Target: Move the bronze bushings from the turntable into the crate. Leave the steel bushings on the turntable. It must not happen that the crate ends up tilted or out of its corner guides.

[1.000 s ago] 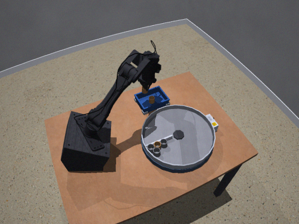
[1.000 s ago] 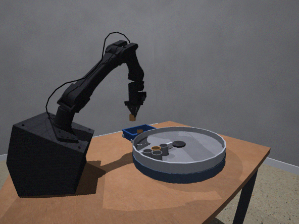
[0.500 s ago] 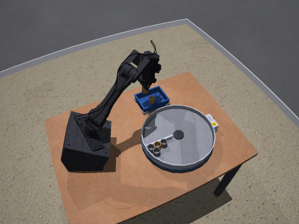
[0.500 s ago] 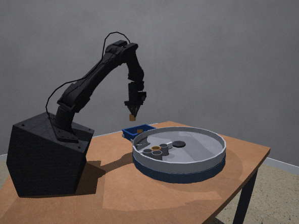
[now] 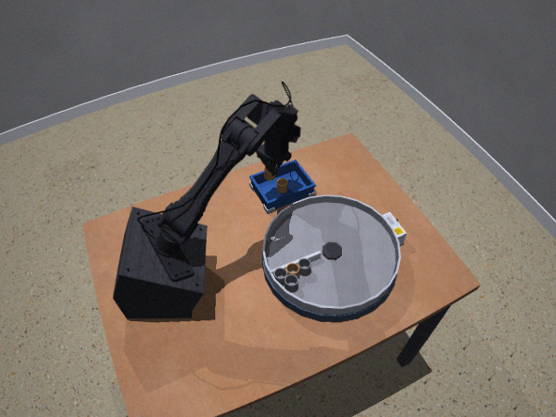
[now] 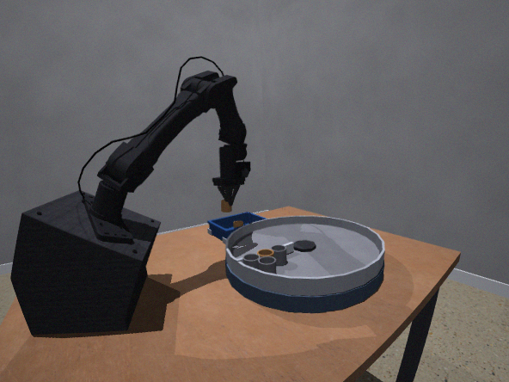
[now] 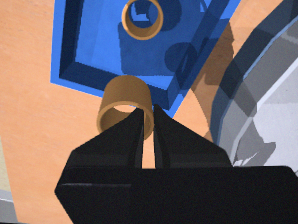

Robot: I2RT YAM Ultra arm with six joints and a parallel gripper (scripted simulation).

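One bronze bushing [image 5: 269,174] [image 6: 226,206] [image 7: 124,102] is hanging above the blue crate [image 5: 266,198] [image 6: 217,229] [image 7: 75,80], apparently pinched by its wall in the gripper [image 5: 276,172] [image 6: 232,204] [image 7: 148,111]; another [image 5: 282,185] [image 6: 238,224] [image 7: 142,19] is standing inside.

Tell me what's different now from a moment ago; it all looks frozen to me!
The gripper has sunk slightly toward the crate, bringing the held bronze bushing down with it. Nothing was grabbed or let go. The crate, the bushing inside it and the turntable look unchanged.
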